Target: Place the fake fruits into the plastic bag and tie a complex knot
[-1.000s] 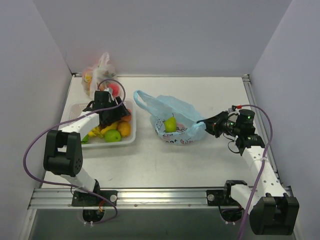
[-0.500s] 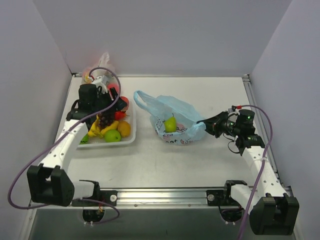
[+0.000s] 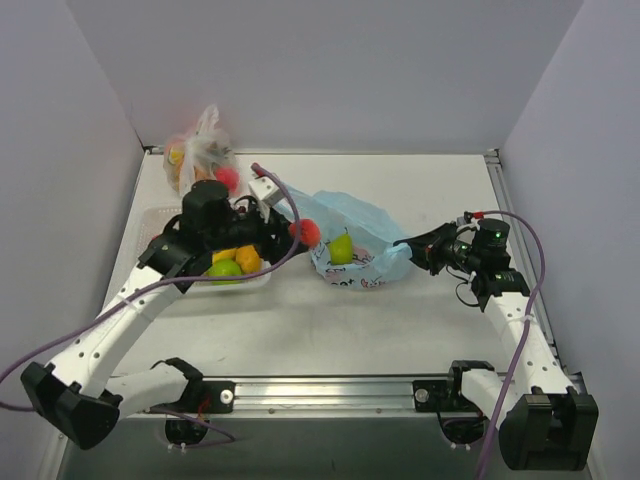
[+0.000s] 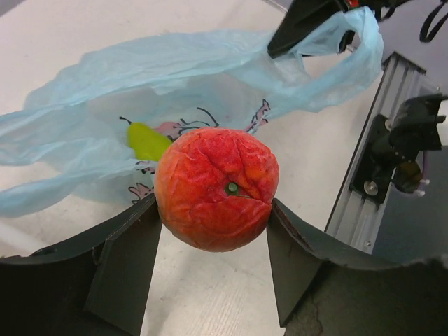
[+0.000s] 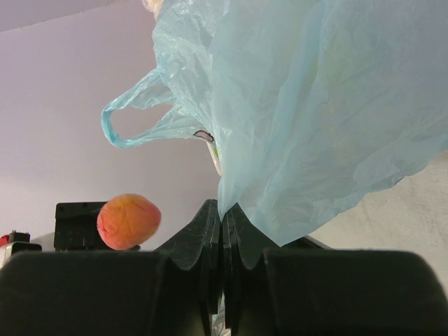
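**L arm:** reaches from its base at near left, diagonally over the white tray (image 3: 262,283), wrist pointing right. The left gripper (image 3: 303,233) sits between tray and plastic bag (image 3: 365,216), at the bag's left edge.

**L jaws:** set wide, one finger pressed on each side of a red-orange fake fruit (image 4: 215,187). The fruit is held clear of the table.

**R arm:** runs up the right side, elbow bent, wrist turned left. The right gripper (image 3: 407,243) is at the bag's right edge.

**R jaws:** fully closed, pinching a fold of the light-blue film.

**Bag:** lies mid-table with a handle loop (image 3: 281,196) at its left. One green pear (image 3: 341,248) is inside.

**Other fruit:** a green apple (image 3: 225,268) and an orange piece (image 3: 248,258) are in the tray. A clear tied bag (image 3: 200,150) stands at rear left.
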### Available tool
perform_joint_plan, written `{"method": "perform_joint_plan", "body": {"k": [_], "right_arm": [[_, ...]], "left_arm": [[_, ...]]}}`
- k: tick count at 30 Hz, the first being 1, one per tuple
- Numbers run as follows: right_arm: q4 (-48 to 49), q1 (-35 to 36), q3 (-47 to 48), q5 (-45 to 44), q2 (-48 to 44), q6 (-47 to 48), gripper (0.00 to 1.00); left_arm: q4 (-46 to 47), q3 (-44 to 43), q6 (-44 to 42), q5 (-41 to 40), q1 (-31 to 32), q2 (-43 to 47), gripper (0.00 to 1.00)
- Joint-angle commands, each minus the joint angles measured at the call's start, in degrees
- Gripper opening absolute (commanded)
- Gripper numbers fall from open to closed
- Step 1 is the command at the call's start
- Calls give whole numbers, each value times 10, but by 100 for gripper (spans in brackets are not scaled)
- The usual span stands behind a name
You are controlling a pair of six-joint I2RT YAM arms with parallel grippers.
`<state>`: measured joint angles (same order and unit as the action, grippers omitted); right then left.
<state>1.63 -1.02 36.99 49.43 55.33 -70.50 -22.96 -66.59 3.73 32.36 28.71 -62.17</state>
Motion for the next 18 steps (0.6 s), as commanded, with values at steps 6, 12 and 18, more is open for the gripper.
{"method": "perform_joint_plan", "body": {"k": [6, 12, 18], "right_arm": [[26, 1, 1, -7, -10, -20, 0], [13, -4, -1, -7, -20, -17, 0], [6, -5, -7, -7, -27, -16, 0]], "left_arm": [[-16, -138, -84, -128, 114, -193, 70], [-44, -230, -103, -150, 122, -288, 96], [-77, -214, -112, -129, 103, -230, 98]]}}
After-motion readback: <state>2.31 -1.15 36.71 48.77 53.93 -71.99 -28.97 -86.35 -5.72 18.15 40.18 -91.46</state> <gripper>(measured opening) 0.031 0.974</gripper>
